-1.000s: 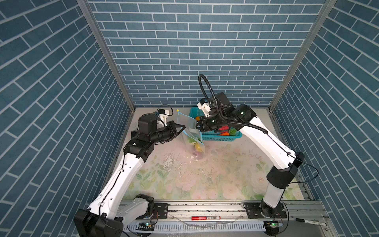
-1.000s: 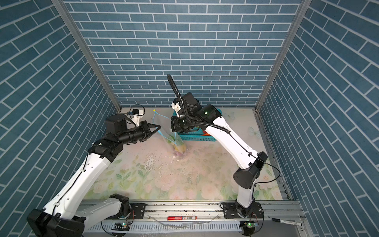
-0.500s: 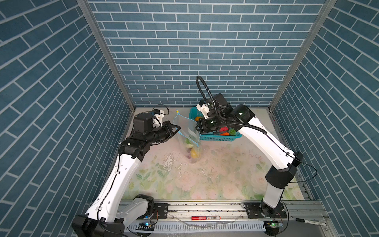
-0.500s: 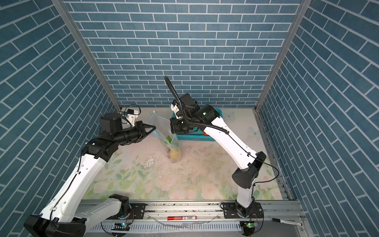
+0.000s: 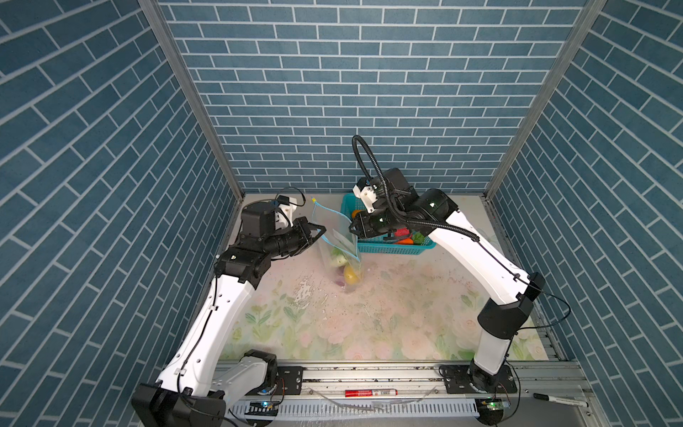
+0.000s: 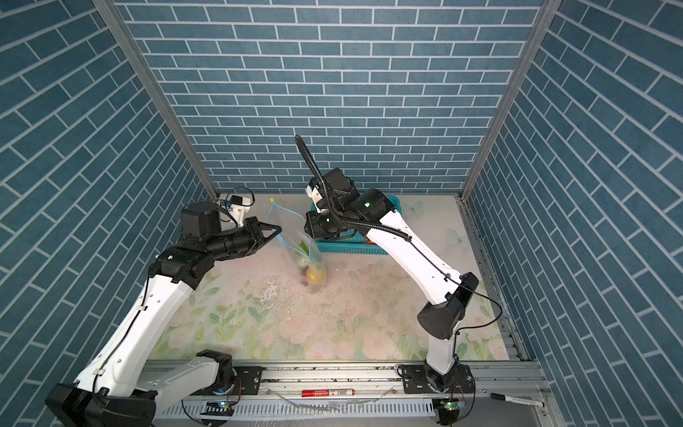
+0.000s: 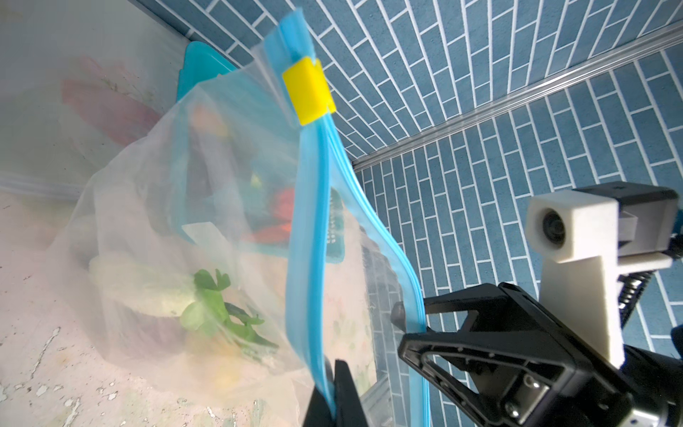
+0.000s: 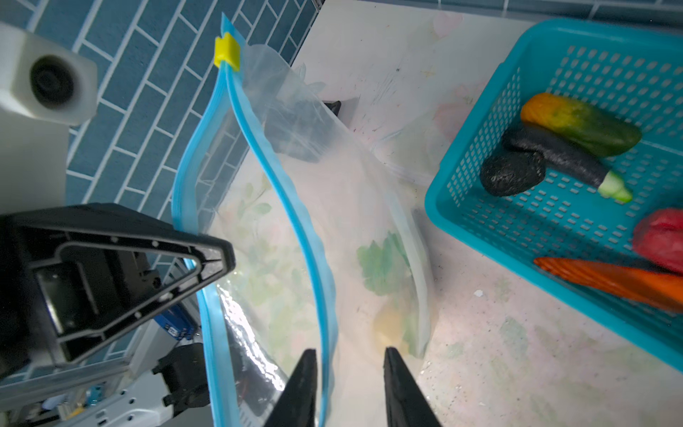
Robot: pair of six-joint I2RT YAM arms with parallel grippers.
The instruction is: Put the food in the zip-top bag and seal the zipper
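1. The left end effector [image 5: 320, 231] is pinched tight on one lip of the bag [image 5: 342, 240], gripping it at the zipper [image 7: 306, 258]. In the left wrist view its fingers [image 7: 340, 388] close on the blue strip with no gap.
2. The right end effector [image 8: 347, 356] is narrowly parted. Its two fingers [image 8: 305, 388] sit either side of the bag's other lip, which runs between them closer to one finger and is not clamped.
3. In both top views the bag hangs upright from the left end effector's grip, with its bottom resting on the bench [image 5: 406, 314]. It stands just left of the teal basket [image 5: 391, 249]; I cannot tell whether the two touch.
4. The bag's mouth gapes. The two blue lips bow apart in the middle and meet at the yellow slider [image 8: 226, 51], which sits at the far, raised end of the zipper.
5. Low inside the bag lie a yellow fruit [image 5: 350, 274], a purple onion [image 5: 339, 284] beside it, and a pale piece with green leaves [image 7: 148, 292].
6. In the basket, the right wrist view shows an orange-green cucumber [image 8: 580, 124] and a dark eggplant [image 8: 561, 155] touching it. A rough black lump [image 8: 512, 172] lies against the eggplant. A red piece [image 8: 661, 240] and an orange carrot [image 8: 610, 279] lie apart from those three.
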